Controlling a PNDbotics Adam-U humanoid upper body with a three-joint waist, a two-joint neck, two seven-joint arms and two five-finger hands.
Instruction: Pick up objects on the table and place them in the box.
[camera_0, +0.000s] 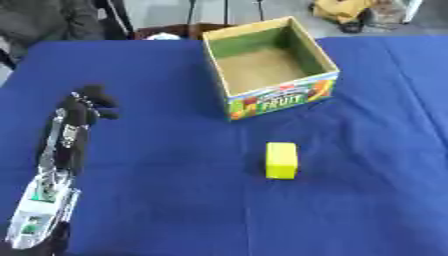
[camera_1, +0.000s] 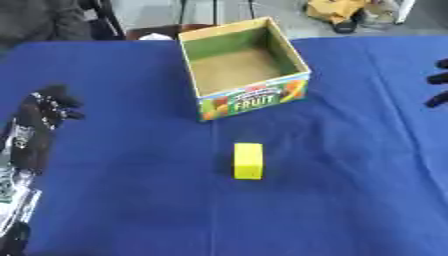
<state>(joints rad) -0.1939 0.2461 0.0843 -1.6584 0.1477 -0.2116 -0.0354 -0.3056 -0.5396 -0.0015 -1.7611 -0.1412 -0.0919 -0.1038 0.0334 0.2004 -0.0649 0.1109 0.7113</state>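
The yellow block (camera_0: 282, 160) lies mid-table, in front of the open cardboard fruit box (camera_0: 269, 65) – well right of the left hand (camera_0: 87, 107), fingers curled, empty; right hand (camera_1: 437, 82) barely shows, state unclear.

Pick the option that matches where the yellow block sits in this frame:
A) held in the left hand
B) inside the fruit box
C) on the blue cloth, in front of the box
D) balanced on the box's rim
C: the yellow block lies on the blue cloth, nearer the camera than the fruit box and apart from it; the box looks empty, and the left hand is off to the side.
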